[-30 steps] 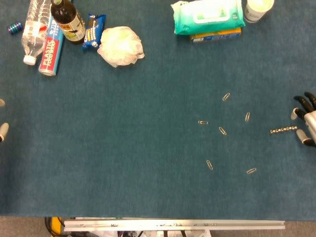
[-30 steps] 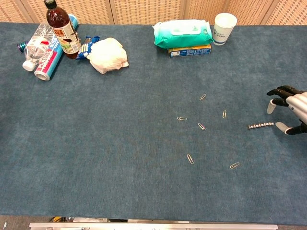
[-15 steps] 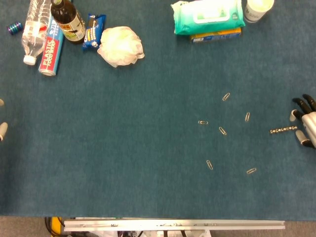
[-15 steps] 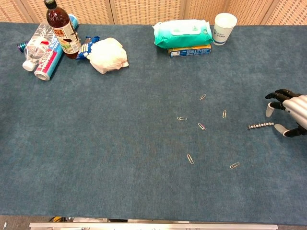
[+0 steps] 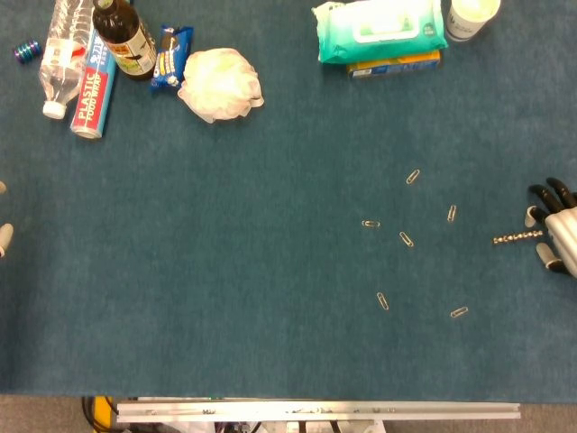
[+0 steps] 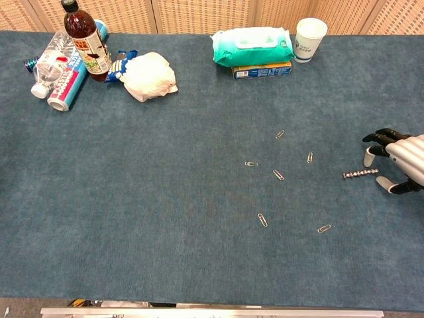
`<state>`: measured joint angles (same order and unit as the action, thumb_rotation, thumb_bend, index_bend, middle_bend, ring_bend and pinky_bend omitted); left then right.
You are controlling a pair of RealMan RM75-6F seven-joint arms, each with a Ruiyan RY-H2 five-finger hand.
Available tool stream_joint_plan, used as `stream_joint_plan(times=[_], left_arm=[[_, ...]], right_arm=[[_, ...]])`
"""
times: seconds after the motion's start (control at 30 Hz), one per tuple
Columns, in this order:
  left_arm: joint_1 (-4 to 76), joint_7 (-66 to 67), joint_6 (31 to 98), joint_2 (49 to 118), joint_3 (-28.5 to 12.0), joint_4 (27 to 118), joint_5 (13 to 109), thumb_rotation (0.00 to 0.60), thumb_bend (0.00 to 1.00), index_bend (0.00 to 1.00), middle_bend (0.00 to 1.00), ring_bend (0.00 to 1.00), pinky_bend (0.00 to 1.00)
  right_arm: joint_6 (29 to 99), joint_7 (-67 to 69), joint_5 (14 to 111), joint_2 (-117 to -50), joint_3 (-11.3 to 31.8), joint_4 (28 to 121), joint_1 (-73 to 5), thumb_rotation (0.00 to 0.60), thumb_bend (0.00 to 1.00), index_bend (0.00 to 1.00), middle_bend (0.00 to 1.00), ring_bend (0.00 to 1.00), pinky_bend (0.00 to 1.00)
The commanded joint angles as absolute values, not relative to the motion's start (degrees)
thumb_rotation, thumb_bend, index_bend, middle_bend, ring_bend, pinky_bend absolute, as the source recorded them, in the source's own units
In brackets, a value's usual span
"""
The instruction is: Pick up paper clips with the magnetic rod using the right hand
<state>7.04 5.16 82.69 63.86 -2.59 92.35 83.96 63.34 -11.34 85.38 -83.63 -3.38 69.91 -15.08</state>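
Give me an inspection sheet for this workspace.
Surface: blue cloth table.
Job's things: magnetic rod lies flat at the right edge; six paper clips scattered left of it.
Clutter: bottles, food-wrap roll, white pouf, wipes pack on a box, cup, all along the far edge.
Hands: right hand open beside the rod, not holding it; left hand barely in view.
Cables: some below the front edge, off the table.
Surroundings: wicker panels behind.

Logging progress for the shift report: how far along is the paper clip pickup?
Nothing is done yet. The magnetic rod lies on the table, with the right hand open around its end, not visibly gripping. Left to do: grasp the rod and sweep up the paper clips, all loose on the cloth.
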Motion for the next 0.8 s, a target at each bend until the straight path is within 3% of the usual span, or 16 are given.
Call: stream_joint_plan(times=[0.03,0.8], left_arm=[[7.04,5.18,82.7,63.87,-2.6,92.37,83.96,0.6,0.26,0.37,0.33,0.29,0.54],[7.05,5.36,82.65,63.9,-2.59,92.45,83.93,0.6,0.26,0.37,0.33,0.29,0.54]], right_arm=[[63.32,-11.56,85.28,-83.71,-3.37,69.84,-15.07,0.6,0.35,0.42,0.16,0.07,0.27],[65.59,-14.37,84.94,-84.55,-2.77,70.02,-14.4,0.6,0.24,0.45,0.17,0.07,0.27]])
